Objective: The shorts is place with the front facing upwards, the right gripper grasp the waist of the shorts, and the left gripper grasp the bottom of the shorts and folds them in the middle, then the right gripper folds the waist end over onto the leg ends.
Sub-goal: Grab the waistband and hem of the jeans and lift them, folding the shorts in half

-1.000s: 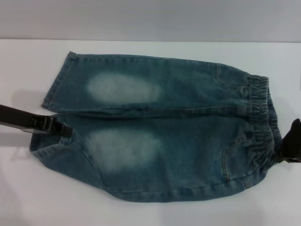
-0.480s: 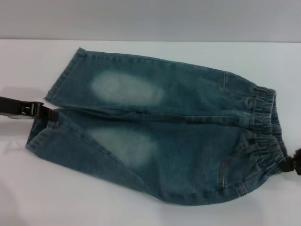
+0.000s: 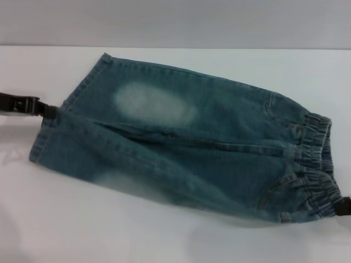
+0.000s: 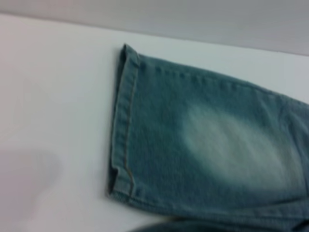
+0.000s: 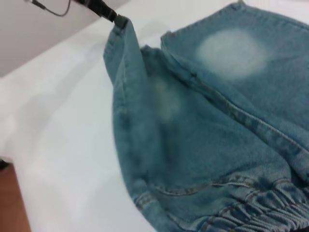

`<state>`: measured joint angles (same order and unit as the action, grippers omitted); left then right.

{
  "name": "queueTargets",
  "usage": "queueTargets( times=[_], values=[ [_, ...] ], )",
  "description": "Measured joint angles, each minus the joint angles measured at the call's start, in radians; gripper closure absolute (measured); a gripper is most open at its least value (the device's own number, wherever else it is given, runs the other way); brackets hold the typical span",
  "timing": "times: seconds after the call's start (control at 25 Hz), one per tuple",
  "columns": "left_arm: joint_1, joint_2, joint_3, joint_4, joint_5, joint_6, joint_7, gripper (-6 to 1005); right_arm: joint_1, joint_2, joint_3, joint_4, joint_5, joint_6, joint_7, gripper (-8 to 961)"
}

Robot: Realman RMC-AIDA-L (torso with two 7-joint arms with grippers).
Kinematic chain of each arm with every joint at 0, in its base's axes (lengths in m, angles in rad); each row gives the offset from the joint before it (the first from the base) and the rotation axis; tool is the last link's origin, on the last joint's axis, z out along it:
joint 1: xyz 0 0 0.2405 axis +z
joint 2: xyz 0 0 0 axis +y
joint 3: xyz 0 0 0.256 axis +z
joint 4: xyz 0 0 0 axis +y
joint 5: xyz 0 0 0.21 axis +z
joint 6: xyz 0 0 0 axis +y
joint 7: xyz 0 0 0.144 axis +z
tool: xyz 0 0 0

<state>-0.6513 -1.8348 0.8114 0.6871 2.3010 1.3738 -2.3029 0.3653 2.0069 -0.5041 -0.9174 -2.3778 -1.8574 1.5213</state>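
The blue-green denim shorts [image 3: 192,148] lie lengthwise on the white table [image 3: 109,230], leg ends at the left and the ruffled waist [image 3: 315,159] at the right. My left gripper [image 3: 46,111] is shut on the near leg's hem corner and holds it up off the table. At the right edge, my right gripper [image 3: 343,207] is shut on the near corner of the waist. The near leg hangs between them as a raised fold. The far leg, with its pale patch [image 3: 156,104], lies flat. Its hem [image 4: 123,125] fills the left wrist view. The right wrist view shows the lifted fold [image 5: 130,111] and the left gripper [image 5: 116,19].
A grey wall [image 3: 175,22] runs along the table's far edge. Bare white tabletop surrounds the shorts on the near and left sides. In the right wrist view, the table's edge and brown floor [image 5: 9,203] show at one corner.
Both grippers have lifted the near side of the shorts; the left carried it toward the far leg, the right toward the near right. The near leg's pale patch has mostly rolled out of sight, and the shorts have shifted right.
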Motion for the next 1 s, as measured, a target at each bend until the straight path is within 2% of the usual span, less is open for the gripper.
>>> queueTargets(
  times=[0.24,0.52,0.64,0.8,0.84,0.88,1.0],
  values=[
    [-0.009,0.008,0.0,0.029,0.0,-0.004,-0.013,983,-0.026,-0.016,0.053,0.014,-0.006,-0.059,-0.013,954],
    [-0.015,0.022,0.0,0.058,0.0,0.011,-0.03,983,-0.053,-0.027,0.062,0.003,-0.018,-0.104,-0.025,954],
    [-0.016,0.023,-0.001,0.08,-0.007,0.018,-0.038,983,-0.057,-0.028,0.097,0.007,-0.022,-0.108,-0.048,954],
    [-0.029,0.002,-0.002,0.118,-0.01,0.023,-0.044,983,-0.057,-0.028,0.147,0.054,-0.017,-0.072,-0.081,954],
    [-0.045,-0.009,-0.002,0.125,-0.01,0.023,-0.044,983,-0.055,-0.028,0.157,0.071,-0.016,-0.055,-0.089,954],
    [-0.045,-0.009,-0.002,0.125,-0.01,0.023,-0.044,983,-0.054,-0.028,0.167,0.089,-0.016,-0.037,-0.099,954],
    [-0.079,-0.028,-0.002,0.131,-0.009,0.022,-0.042,983,-0.051,-0.028,0.191,0.139,-0.015,0.017,-0.128,954]
  ],
)
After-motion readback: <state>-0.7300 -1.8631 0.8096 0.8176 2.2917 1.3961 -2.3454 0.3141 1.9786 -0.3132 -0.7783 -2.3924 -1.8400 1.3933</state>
